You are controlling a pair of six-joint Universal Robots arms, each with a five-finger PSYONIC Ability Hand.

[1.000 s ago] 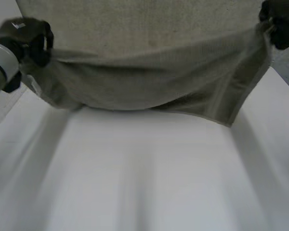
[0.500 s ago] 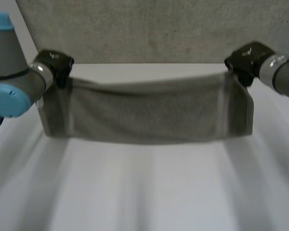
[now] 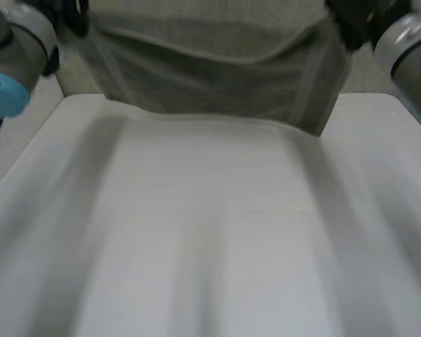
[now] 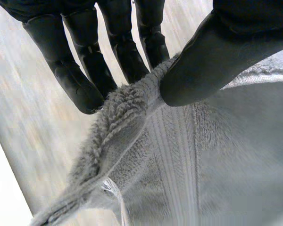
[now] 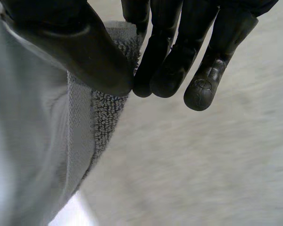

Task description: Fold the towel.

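A grey-beige towel (image 3: 217, 77) hangs in the air over the far edge of the white table (image 3: 210, 239), stretched between both hands with its lower edge sagging. My left hand (image 3: 69, 10) holds its upper left corner. In the left wrist view that hand (image 4: 132, 47) pinches the fluffy towel (image 4: 179, 160) edge between thumb and fingers. My right hand (image 3: 354, 17) holds the upper right corner. In the right wrist view that hand (image 5: 170, 52) pinches the towel (image 5: 61, 136) corner between thumb and fingers.
The table's white top stretches from the towel toward me. Beyond its far edge lies a speckled grey floor (image 3: 372, 77). My grey arms with light-blue caps (image 3: 3, 91) come in at both upper corners.
Both hands have carried the towel away from me, from over the table's middle to its far edge. The grips have stayed the same.
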